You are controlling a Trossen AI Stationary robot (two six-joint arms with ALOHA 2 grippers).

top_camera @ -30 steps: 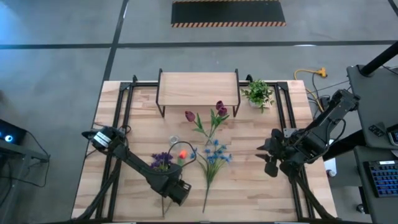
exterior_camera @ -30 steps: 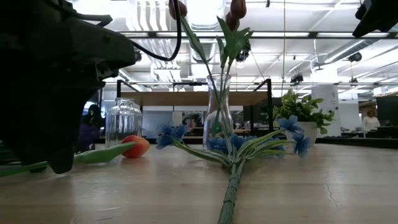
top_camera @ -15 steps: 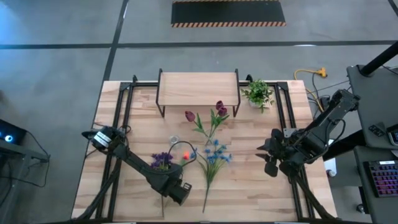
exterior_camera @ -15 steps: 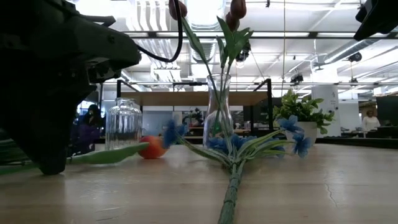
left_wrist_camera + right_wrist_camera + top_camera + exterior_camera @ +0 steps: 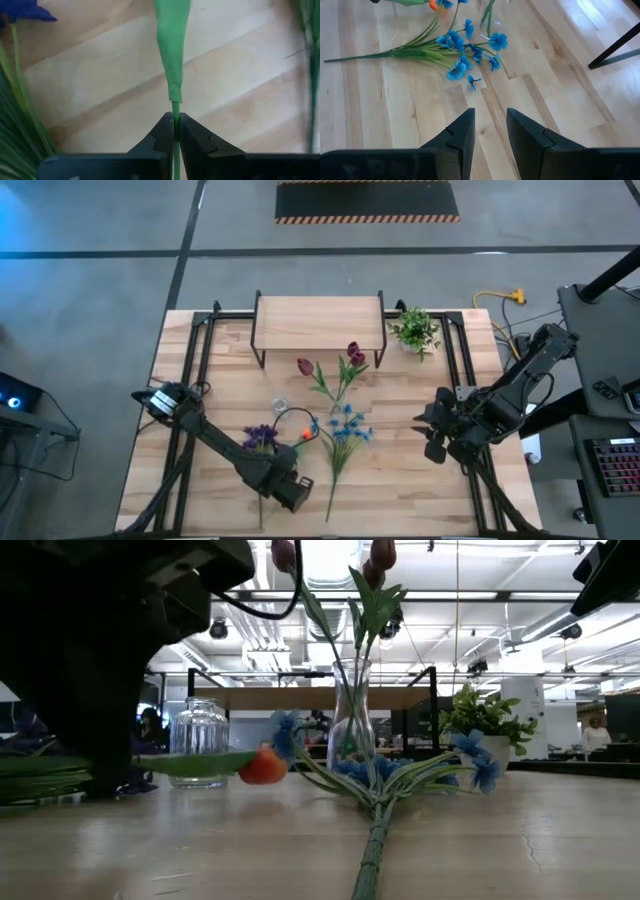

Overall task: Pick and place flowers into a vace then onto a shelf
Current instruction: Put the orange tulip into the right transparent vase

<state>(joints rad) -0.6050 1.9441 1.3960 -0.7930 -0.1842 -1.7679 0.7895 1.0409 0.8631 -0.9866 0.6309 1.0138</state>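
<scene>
left gripper [image 5: 174, 131] clamped on the thin stem of the orange flower [image 5: 263, 766], now lifted off the table [image 5: 400, 490] and swung toward the tulip vase [image 5: 352, 725]. likely heading for the empty jar [image 5: 198, 740]. right gripper [image 5: 490, 132] parked apart, fingers open, near the blue flowers [image 5: 462, 52].

overhead, table-level, two close wrist cameras

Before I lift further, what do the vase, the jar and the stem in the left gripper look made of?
The vase and jar: clear glass, it seems, since the background shows through. The stem in the left gripper: matte green, flat and evenly coloured, probably plastic or fabric rather than a real plant.
</scene>
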